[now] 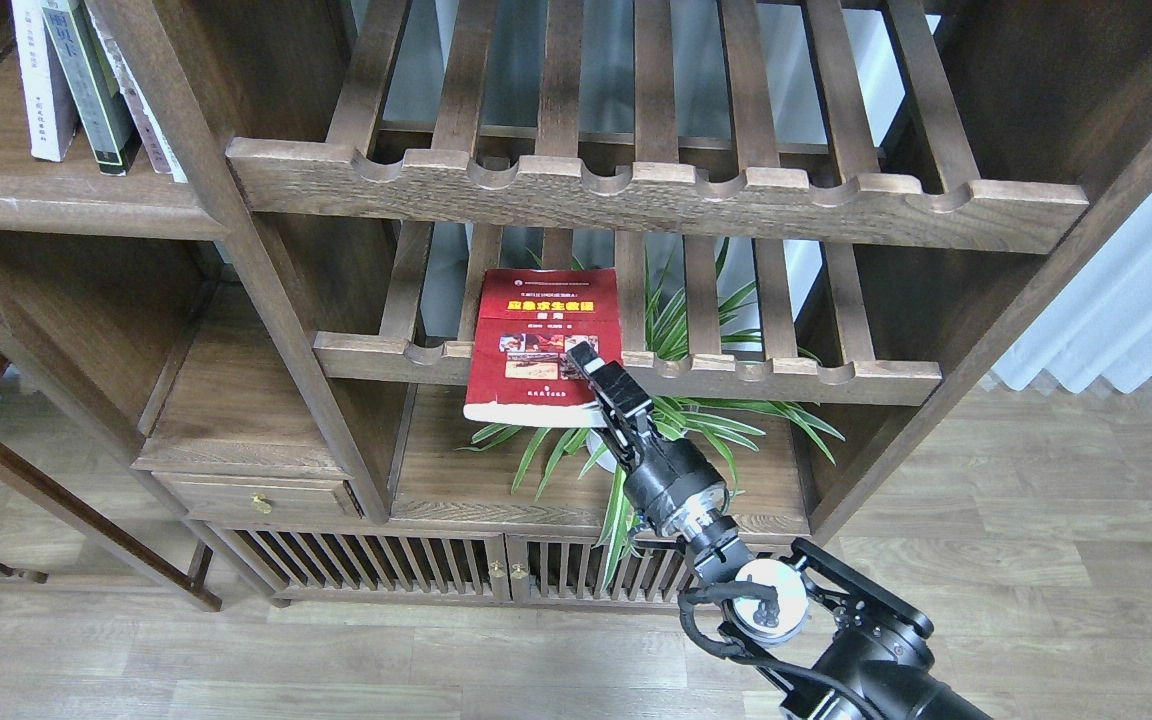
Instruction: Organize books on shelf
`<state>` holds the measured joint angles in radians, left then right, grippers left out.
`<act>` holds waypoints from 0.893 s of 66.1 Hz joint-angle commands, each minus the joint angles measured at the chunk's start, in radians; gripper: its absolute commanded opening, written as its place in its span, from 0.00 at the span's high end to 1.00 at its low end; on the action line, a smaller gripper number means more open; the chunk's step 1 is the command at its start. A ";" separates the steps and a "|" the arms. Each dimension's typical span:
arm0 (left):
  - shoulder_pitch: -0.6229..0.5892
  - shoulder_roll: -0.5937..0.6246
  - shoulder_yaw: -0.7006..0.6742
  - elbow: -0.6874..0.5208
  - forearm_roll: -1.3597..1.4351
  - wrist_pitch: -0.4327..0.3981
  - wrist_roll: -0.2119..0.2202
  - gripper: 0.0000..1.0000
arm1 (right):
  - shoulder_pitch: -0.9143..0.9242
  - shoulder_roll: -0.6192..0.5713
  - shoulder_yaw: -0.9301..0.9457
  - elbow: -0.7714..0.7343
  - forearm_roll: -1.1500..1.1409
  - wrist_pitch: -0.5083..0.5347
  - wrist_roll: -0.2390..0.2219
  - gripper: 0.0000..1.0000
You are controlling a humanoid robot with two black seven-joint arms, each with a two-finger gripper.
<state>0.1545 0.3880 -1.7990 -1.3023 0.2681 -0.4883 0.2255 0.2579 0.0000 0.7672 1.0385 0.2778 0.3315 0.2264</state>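
We count two arms in view, our right arm entering from the lower right corner and rising up and to the left. Its right gripper [586, 362] lies over the lower right corner of the red book [541, 345]; the upper finger rests on the cover, the other is hidden beneath, so the claw appears closed down onto that corner, nearly shut with the book between. Our left arm shows only its gripper's tip, at the far left edge.

Books counted: one red book apart from the rest, and at least three standing books [86, 85] at the far upper left. The red book has a yellow title and small photos. It lies flat, face up, on the lower slatted rack [736, 375], its near edge overhanging the scalloped front rail. Slatted racks counted: two, the upper slatted rack [656, 195] above and farther back.

Beneath the red book stands one green plant [696, 425] with long narrow leaves, on a flat board below the lower rack. Its leaves pass behind the gripper's wrist.

The standing books sit upright on the solid dark-brown shelf [66, 205] at upper left, well apart from the gripper. We make out white, dark green and pale spines; further titles are cut by the frame edge.
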 commanded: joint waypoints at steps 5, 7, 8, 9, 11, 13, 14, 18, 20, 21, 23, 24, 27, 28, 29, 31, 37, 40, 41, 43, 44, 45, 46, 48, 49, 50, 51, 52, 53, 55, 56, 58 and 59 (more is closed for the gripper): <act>-0.001 0.000 0.000 -0.002 -0.001 0.000 0.000 0.00 | -0.002 0.000 -0.005 -0.020 0.000 0.001 0.002 0.95; -0.001 0.000 0.000 0.000 -0.001 0.000 0.000 0.00 | -0.002 0.000 -0.003 -0.020 0.000 0.003 0.001 0.95; -0.001 0.000 0.000 0.000 -0.001 0.000 0.000 0.00 | -0.002 0.000 -0.005 -0.020 0.000 0.003 0.001 0.95; -0.001 0.000 0.000 0.000 -0.001 0.000 -0.001 0.00 | -0.003 0.000 -0.005 -0.018 0.000 0.003 0.001 0.95; -0.003 0.000 0.001 -0.002 -0.007 0.000 -0.001 0.00 | -0.006 0.000 -0.005 -0.011 0.000 0.008 -0.001 0.95; -0.007 0.000 0.003 0.000 -0.023 0.000 0.000 0.00 | -0.012 0.000 -0.006 -0.005 -0.002 0.014 -0.004 0.95; -0.007 0.000 0.006 0.000 -0.029 0.000 0.002 0.00 | -0.015 0.000 -0.006 -0.003 -0.002 0.015 -0.004 0.95; -0.009 0.000 0.024 -0.002 -0.070 0.000 0.003 0.00 | -0.035 0.000 -0.006 0.020 -0.005 0.021 -0.009 0.95; -0.007 0.000 0.035 0.000 -0.102 0.000 0.005 0.00 | -0.054 0.000 -0.008 0.041 -0.008 0.029 -0.012 0.95; -0.007 0.002 0.046 -0.002 -0.121 0.000 0.006 0.00 | -0.066 0.000 -0.008 0.057 -0.008 0.035 -0.016 0.95; -0.006 0.002 0.056 -0.002 -0.135 0.000 0.009 0.00 | -0.077 0.000 -0.008 0.067 -0.011 0.041 -0.019 0.95; -0.006 0.003 0.064 -0.002 -0.144 0.000 0.011 0.00 | -0.084 0.000 -0.008 0.075 -0.014 0.046 -0.021 0.95; -0.003 0.006 0.107 -0.002 -0.199 0.000 0.026 0.00 | -0.120 0.000 -0.009 0.101 -0.032 0.076 -0.035 0.96; -0.001 0.008 0.115 -0.002 -0.211 0.000 0.028 0.00 | -0.127 0.000 -0.008 0.104 -0.037 0.083 -0.039 0.95; 0.000 0.008 0.121 -0.002 -0.220 0.000 0.031 0.00 | -0.131 0.000 -0.008 0.107 -0.040 0.087 -0.041 0.96; 0.002 0.012 0.142 -0.002 -0.248 0.000 0.040 0.00 | -0.147 0.000 -0.008 0.115 -0.051 0.104 -0.048 0.96; 0.002 0.017 0.217 -0.003 -0.339 0.000 0.064 0.00 | -0.199 0.000 -0.006 0.132 -0.092 0.157 -0.074 0.96; 0.002 0.020 0.242 -0.003 -0.363 0.000 0.068 0.00 | -0.216 0.000 -0.006 0.141 -0.101 0.157 -0.082 0.96; 0.002 0.022 0.251 -0.003 -0.372 0.000 0.068 0.00 | -0.221 0.000 -0.006 0.143 -0.106 0.157 -0.085 0.96; 0.002 0.025 0.274 -0.003 -0.391 0.000 0.068 0.00 | -0.233 0.000 -0.008 0.149 -0.111 0.157 -0.096 0.96; 0.002 0.026 0.279 -0.003 -0.394 0.000 0.068 0.00 | -0.236 0.000 -0.008 0.150 -0.112 0.157 -0.099 0.96; 0.002 0.028 0.289 -0.003 -0.402 0.000 0.068 0.00 | -0.241 0.000 -0.008 0.153 -0.112 0.157 -0.104 0.96; 0.000 0.029 0.305 -0.003 -0.414 0.000 0.068 0.00 | -0.250 0.000 -0.008 0.159 -0.114 0.157 -0.111 0.96; -0.003 0.031 0.320 -0.003 -0.428 0.000 0.068 0.00 | -0.256 0.000 -0.008 0.163 -0.115 0.157 -0.117 0.96; -0.004 0.031 0.328 -0.003 -0.435 0.000 0.068 0.00 | -0.259 0.000 -0.008 0.164 -0.117 0.157 -0.121 0.96; -0.006 0.032 0.345 -0.003 -0.455 0.000 0.068 0.00 | -0.265 0.000 -0.009 0.167 -0.118 0.157 -0.128 0.96; -0.007 0.032 0.352 -0.003 -0.466 0.000 0.068 0.00 | -0.269 0.000 -0.009 0.169 -0.120 0.157 -0.130 0.96; -0.007 0.034 0.360 -0.003 -0.475 0.000 0.068 0.00 | -0.272 0.000 -0.009 0.170 -0.120 0.157 -0.133 0.96; -0.009 0.034 0.375 -0.003 -0.496 0.000 0.068 0.00 | -0.278 0.000 -0.009 0.170 -0.124 0.157 -0.139 0.96; -0.009 0.035 0.395 -0.005 -0.523 0.000 0.068 0.00 | -0.284 0.000 -0.009 0.170 -0.127 0.157 -0.144 0.96; -0.009 0.049 0.439 -0.009 -0.574 0.000 0.068 0.00 | -0.295 0.000 -0.009 0.172 -0.141 0.157 -0.153 0.96; -0.013 0.060 0.470 -0.012 -0.602 0.000 0.068 0.00 | -0.304 0.000 -0.009 0.172 -0.147 0.157 -0.160 0.96; -0.015 0.063 0.481 -0.014 -0.613 0.000 0.068 0.00 | -0.307 0.000 -0.009 0.172 -0.149 0.157 -0.163 0.96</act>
<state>0.1470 0.4237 -1.4197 -1.3070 -0.2351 -0.4886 0.2929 -0.0198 0.0000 0.7580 1.2070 0.1524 0.4885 0.0889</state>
